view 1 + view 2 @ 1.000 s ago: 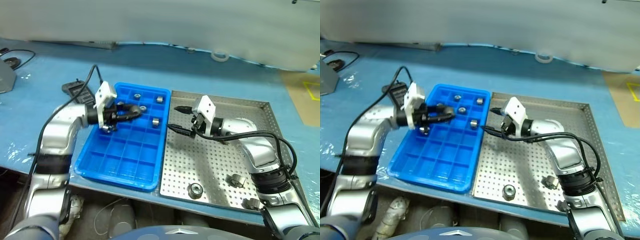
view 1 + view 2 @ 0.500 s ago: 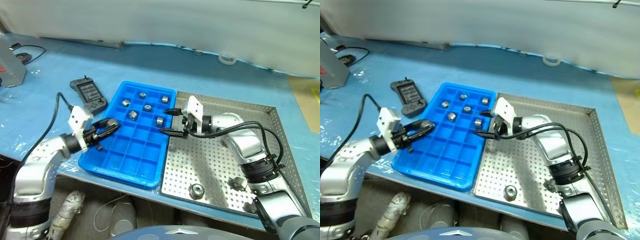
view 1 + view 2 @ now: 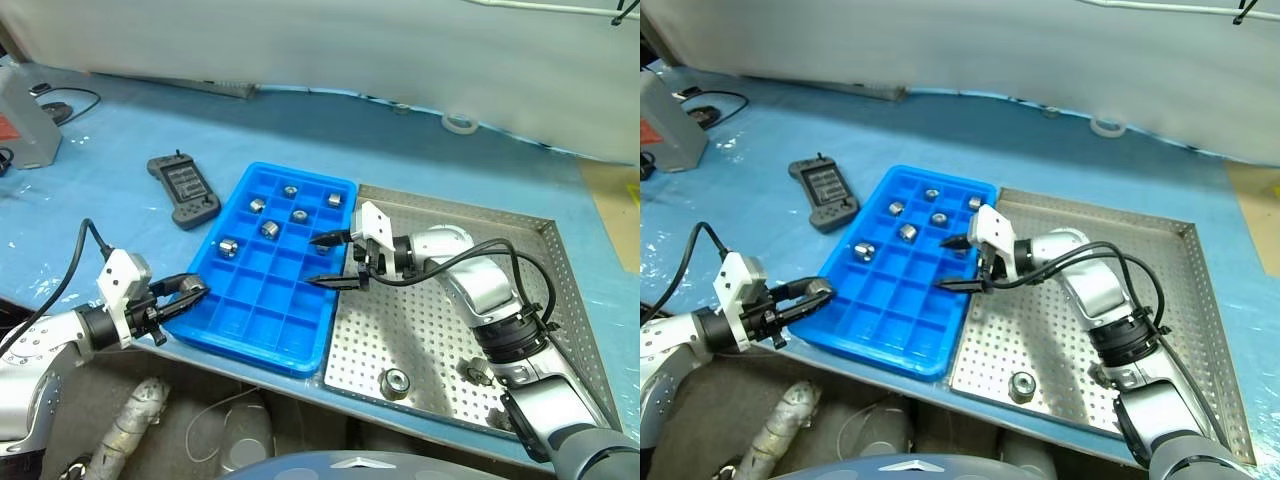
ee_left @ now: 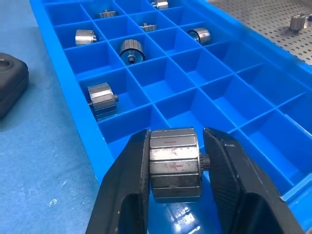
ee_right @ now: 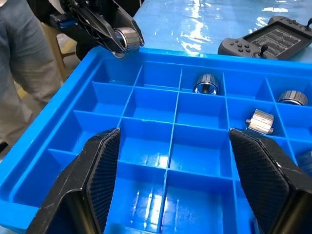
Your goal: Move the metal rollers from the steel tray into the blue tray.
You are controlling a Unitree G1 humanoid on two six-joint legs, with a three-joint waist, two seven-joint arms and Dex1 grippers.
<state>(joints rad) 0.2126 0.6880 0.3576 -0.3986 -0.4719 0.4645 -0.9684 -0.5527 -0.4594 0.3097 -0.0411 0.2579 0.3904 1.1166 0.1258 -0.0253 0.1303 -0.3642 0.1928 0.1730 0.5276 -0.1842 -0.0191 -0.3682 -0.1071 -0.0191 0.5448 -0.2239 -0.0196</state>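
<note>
Roller (image 4: 174,164) clamped in left gripper (image 3: 183,297) at blue tray (image 3: 240,325) corner, over blue-covered surface (image 3: 90,190); right gripper (image 3: 332,260) spread wide.

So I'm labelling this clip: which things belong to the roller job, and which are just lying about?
Job:
- metal rollers
- steel tray
- blue tray
- left tool, shut on a roller
- right tool, open

Lying about:
- black handheld controller
- white tape ring
</note>
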